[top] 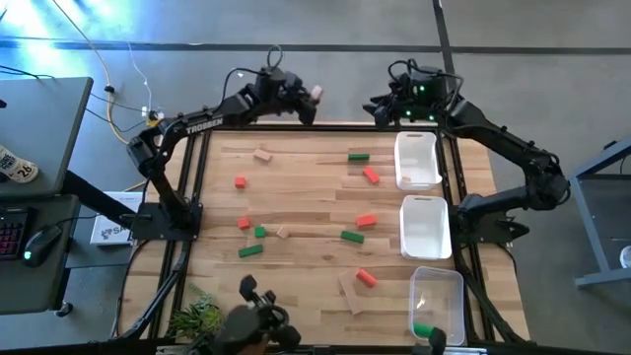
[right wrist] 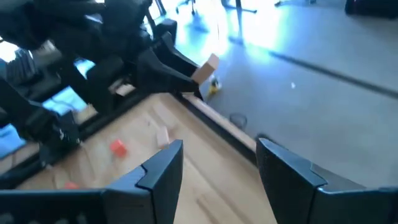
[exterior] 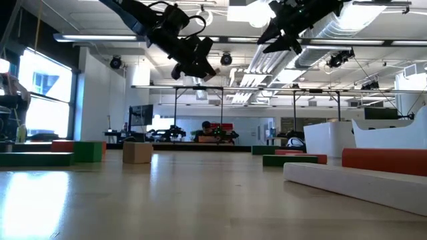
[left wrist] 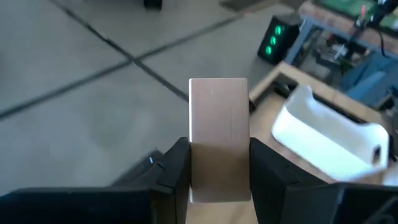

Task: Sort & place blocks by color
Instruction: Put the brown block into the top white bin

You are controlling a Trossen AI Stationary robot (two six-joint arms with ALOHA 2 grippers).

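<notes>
Aloft — smooth tan wooden block (left wrist: 217,137)

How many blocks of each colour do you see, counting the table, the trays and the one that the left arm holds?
green blocks: 5
red blocks: 5
tan blocks: 5
Total: 15

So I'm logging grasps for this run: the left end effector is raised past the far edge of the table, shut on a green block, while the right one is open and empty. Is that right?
Only the colour is wrong. The left end effector is shut on a plain tan block, not a green one; the left wrist view shows it clamped between the fingers. The rest holds: it is raised past the table's far edge, and the right end effector is open and empty.
</notes>
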